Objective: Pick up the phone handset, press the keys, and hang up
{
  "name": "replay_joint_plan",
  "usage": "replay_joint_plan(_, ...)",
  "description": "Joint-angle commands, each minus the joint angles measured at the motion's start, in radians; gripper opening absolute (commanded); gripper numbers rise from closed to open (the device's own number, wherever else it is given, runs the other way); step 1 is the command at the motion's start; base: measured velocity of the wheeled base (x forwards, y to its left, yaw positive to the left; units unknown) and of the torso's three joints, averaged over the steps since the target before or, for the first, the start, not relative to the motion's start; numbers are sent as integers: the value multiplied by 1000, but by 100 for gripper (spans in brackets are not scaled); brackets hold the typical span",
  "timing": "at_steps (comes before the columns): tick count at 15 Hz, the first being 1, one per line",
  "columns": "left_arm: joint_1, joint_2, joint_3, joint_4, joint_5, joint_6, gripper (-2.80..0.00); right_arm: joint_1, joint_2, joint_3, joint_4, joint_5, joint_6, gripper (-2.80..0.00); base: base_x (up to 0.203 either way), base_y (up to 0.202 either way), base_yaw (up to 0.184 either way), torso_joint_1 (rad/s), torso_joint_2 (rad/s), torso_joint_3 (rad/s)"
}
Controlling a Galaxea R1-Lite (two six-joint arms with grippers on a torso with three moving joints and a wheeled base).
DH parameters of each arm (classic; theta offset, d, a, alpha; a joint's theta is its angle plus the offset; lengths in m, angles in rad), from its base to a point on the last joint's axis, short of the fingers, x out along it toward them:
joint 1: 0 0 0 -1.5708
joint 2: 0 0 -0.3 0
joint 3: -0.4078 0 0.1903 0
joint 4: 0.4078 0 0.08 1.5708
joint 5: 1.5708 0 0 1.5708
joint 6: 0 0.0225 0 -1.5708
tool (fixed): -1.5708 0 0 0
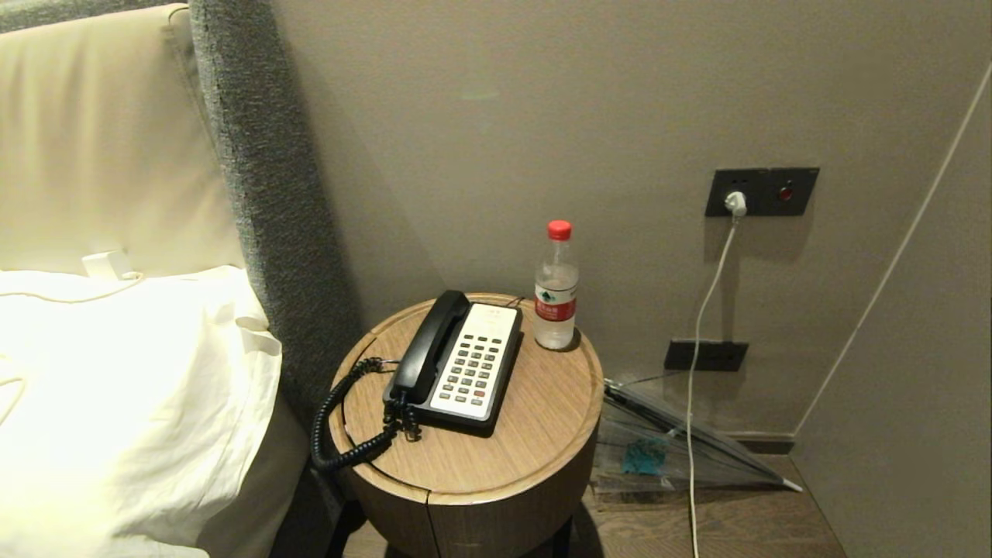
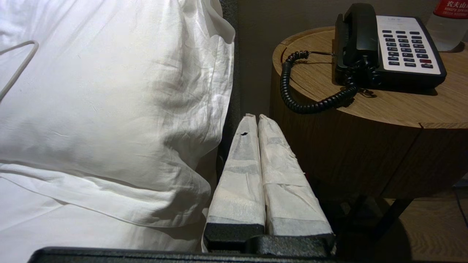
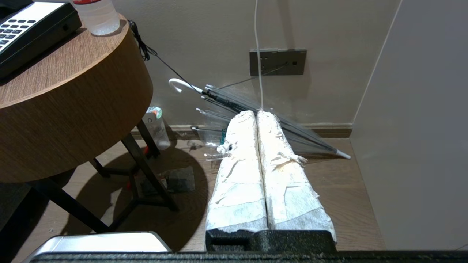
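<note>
Both end effectors, left [image 2: 257,118] and right [image 3: 257,114], closed and empty below table [image 1: 542,434]; phone handset [image 1: 430,341] cradled left of keys [image 1: 473,372], bottle [image 1: 556,287] close at right—reach could topple it.

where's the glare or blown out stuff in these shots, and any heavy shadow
Head view: the pillow is blown out, its folds lost. Right wrist view: the right gripper wrap glares white, and deep shadow pools under the side table. Left wrist view: dark below the tabletop beside the left gripper.
</note>
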Motion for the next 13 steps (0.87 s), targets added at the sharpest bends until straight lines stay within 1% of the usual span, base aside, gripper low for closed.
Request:
replay_joint_plan(1,0,-2,0,0,0,0,-280,0,-10,0,1,-1,0,-280,0,0,0,0,0,0)
replay_joint_plan(13,0,-2,0,0,0,0,-280,0,-11,0,1,-1,0,-280,0,0,0,0,0,0)
